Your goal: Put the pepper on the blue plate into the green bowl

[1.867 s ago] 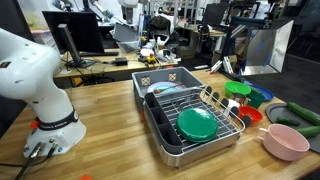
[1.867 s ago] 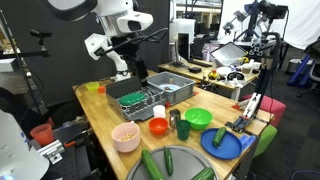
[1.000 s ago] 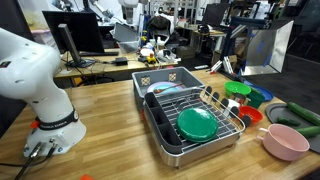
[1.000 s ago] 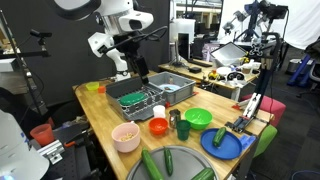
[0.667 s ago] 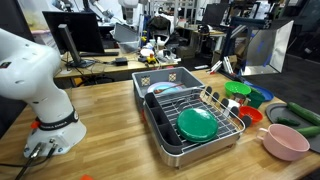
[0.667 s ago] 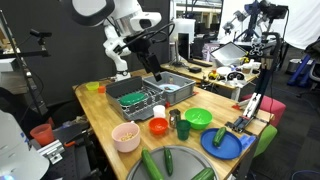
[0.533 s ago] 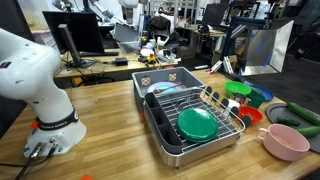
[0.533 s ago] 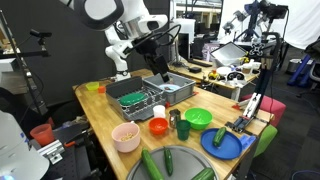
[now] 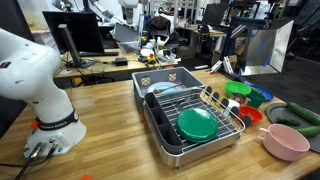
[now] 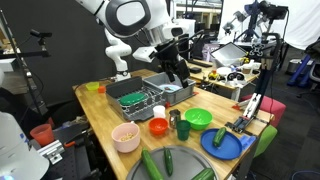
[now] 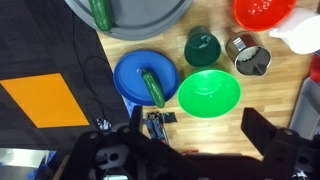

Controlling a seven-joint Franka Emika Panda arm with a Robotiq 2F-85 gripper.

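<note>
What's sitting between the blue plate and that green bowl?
Nothing. The wrist view shows only a thin strip of bare wooden table separating the blue plate from the green bowl.

Counts: 3 bowls: green bowl, red bowl, pink bowl. 1 blue plate carrying 1 pepper. 3 cups: dark green cup, metal cup, white cup. 1 gray tray; an exterior view shows 3 long green vegetables on it, wrist view only 1. 1 dish rack holding 1 green disc.
</note>
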